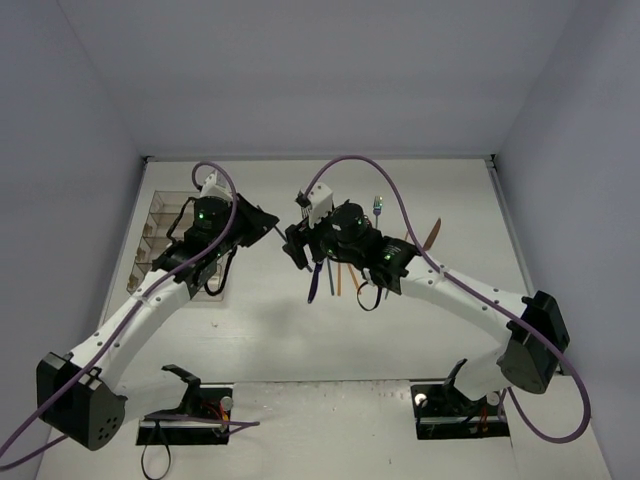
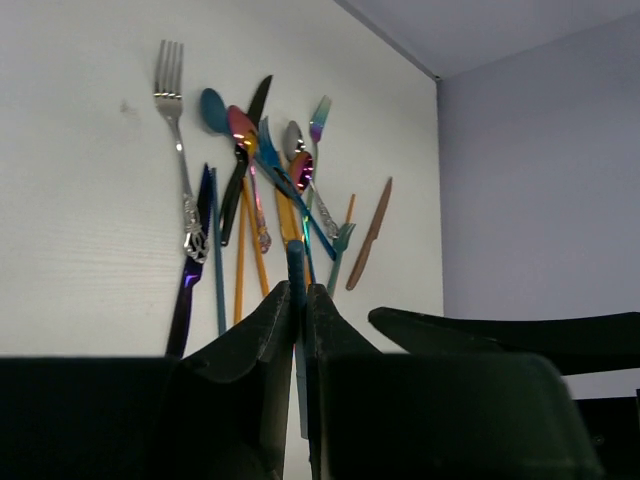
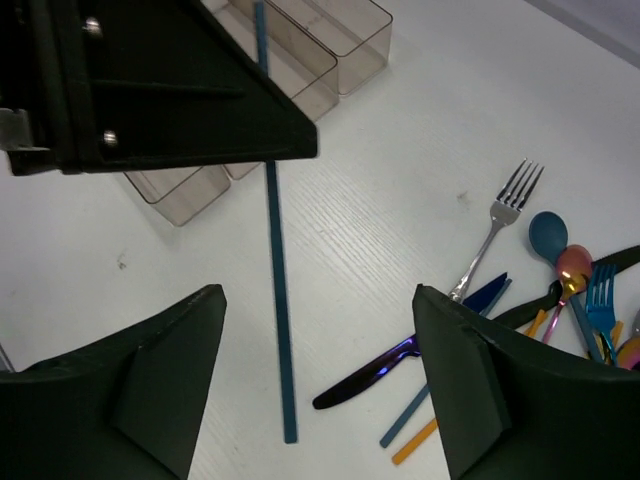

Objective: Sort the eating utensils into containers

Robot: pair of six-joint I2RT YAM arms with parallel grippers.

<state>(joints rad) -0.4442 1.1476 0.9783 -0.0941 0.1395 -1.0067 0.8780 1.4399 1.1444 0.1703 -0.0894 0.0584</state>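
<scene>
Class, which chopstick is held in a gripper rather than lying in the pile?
The blue chopstick pinched in the left gripper, away from the pile. The orange chopsticks and a second blue chopstick lie in the pile.

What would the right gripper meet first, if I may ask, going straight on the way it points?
Probably the blue chopstick, clamped by the left gripper, which crosses between the right gripper's open fingers; beyond it, bare white table. Depth is unclear.

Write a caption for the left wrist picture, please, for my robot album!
Left gripper shut on a blue chopstick, colourful utensils scattered on the white table beyond.
</scene>
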